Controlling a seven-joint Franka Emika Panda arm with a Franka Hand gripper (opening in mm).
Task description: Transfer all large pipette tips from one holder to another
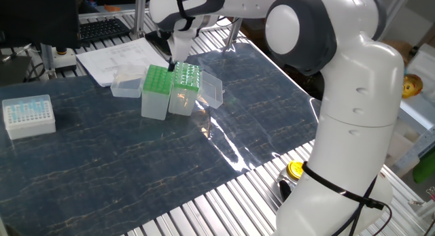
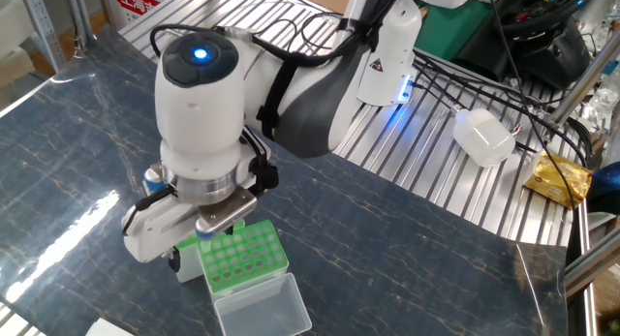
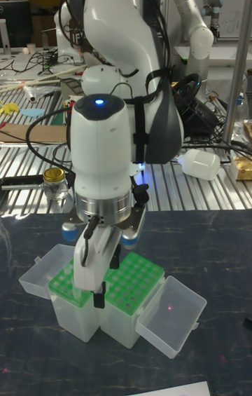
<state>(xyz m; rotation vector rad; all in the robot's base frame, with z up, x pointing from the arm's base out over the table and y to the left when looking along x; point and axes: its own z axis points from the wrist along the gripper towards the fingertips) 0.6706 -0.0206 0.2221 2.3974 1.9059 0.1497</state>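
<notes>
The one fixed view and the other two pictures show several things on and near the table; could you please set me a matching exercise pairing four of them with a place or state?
Things:
1. gripper
2. white box
3. yellow-capped jar
4. hinged lids

Places or states:
A. on the ribbed metal surface near the robot's base
B. swung open at the outer sides of the two green racks
C. standing alone on the dark mat, well apart from the racks
D. just above the green racks, near where they meet

Pairs: 1-D, 2-C, 3-A, 4-B
</notes>
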